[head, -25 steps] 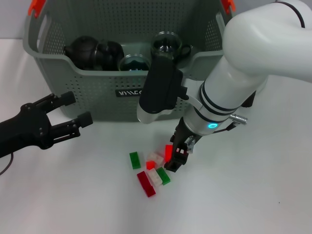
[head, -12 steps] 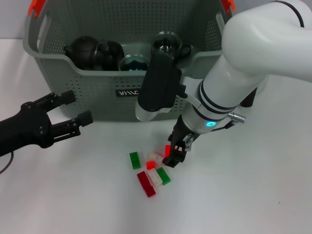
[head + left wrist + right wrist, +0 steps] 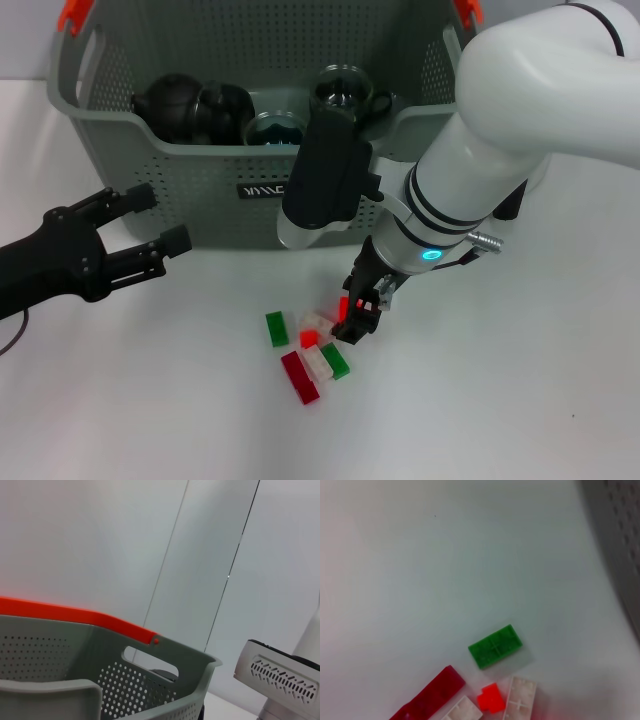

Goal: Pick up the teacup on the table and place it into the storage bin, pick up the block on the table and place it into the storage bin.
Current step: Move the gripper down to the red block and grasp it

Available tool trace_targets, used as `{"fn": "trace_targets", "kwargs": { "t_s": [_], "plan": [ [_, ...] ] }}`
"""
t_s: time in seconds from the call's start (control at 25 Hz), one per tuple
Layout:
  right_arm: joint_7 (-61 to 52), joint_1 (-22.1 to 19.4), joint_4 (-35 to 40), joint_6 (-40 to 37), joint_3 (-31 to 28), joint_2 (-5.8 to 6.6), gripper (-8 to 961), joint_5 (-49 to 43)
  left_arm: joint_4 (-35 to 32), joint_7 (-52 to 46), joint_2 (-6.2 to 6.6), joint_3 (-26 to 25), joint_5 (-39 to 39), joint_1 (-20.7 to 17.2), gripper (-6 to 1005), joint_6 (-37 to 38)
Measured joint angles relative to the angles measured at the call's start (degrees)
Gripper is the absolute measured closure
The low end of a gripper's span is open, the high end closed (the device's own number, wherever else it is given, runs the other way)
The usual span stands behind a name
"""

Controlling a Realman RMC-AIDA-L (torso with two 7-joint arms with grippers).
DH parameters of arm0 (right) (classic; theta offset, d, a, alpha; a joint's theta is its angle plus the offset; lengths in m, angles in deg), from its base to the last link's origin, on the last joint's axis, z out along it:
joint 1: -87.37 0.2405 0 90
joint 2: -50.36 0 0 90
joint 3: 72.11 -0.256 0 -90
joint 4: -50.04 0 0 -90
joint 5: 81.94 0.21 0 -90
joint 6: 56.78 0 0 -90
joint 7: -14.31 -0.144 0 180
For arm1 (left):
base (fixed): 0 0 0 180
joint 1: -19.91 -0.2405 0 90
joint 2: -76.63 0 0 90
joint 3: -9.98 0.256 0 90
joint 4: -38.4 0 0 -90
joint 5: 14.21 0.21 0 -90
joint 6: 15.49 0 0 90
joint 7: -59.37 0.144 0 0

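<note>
The grey-green storage bin [image 3: 190,190] stands at the back of the white table. A dark teacup [image 3: 226,104] lies inside it beside a black teapot [image 3: 168,104] and glass tea ware [image 3: 345,90]. My right gripper [image 3: 355,314] hangs just above a cluster of blocks in front of the bin, part open at a red block [image 3: 344,306]. On the table lie a green block [image 3: 277,328], a bright red one [image 3: 308,338], white ones [image 3: 316,361] and a dark red one [image 3: 300,377]. The left gripper [image 3: 155,222] is open at the bin's front left corner.
The right arm's white forearm [image 3: 480,180] and black wrist camera [image 3: 325,180] lean over the bin's front right. In the left wrist view the bin's perforated wall [image 3: 150,690] and its orange-red clip [image 3: 75,615] are close. The right wrist view shows the green block [image 3: 496,646] and dark red block [image 3: 427,697].
My right gripper has shifted slightly left and toward the bin, and the red block has stayed in place. The left arm has stayed still.
</note>
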Motion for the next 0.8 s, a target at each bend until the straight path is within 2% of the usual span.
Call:
{"fn": "trace_targets", "kwargs": {
  "t_s": [0.8],
  "plan": [
    [0.01, 0.01, -0.46, 0.0, 0.17, 0.0, 312, 0.54, 0.0, -0.11, 0.09, -0.59, 0.0, 0.09, 121, 0.5]
  ]
}}
